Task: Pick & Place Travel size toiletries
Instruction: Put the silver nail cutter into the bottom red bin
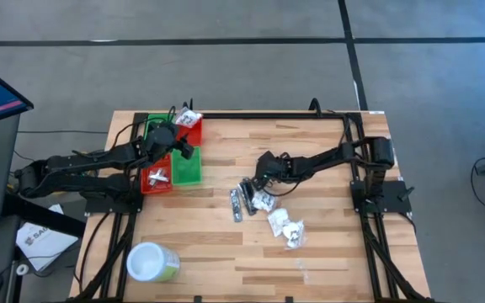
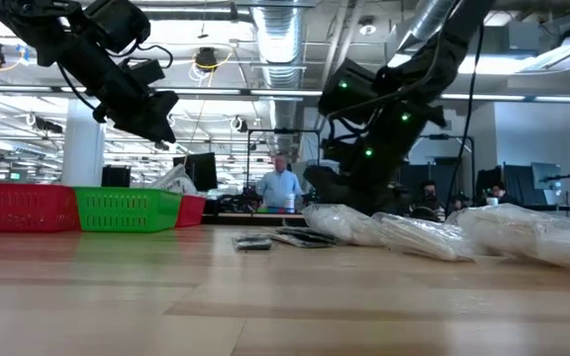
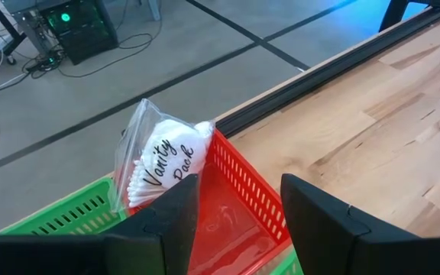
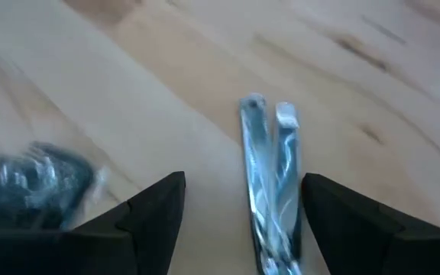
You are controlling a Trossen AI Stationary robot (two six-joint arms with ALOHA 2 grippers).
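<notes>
My left gripper (image 1: 183, 145) is open and empty above the small bins; in its wrist view (image 3: 239, 191) the fingers stand over a red bin (image 3: 243, 191). A white "Vanity Pack" packet (image 3: 163, 164) leans in that bin's far corner, sticking up over the rim. My right gripper (image 1: 258, 175) is open and empty, low over the table. Its fingers (image 4: 159, 210) stand on either side of two slim silver tubes (image 4: 270, 168) lying side by side on the wood. A dark flat packet in clear plastic lies beside them. More white packets (image 1: 283, 223) lie nearby.
Red and green bins (image 1: 185, 168) stand in a cluster at the far left; one red bin (image 1: 157, 179) holds a white item. A green tub with a white lid (image 1: 150, 263) stands at the near left. Black rails frame the table (image 1: 251, 115). A person (image 2: 283, 186) stands in the room behind.
</notes>
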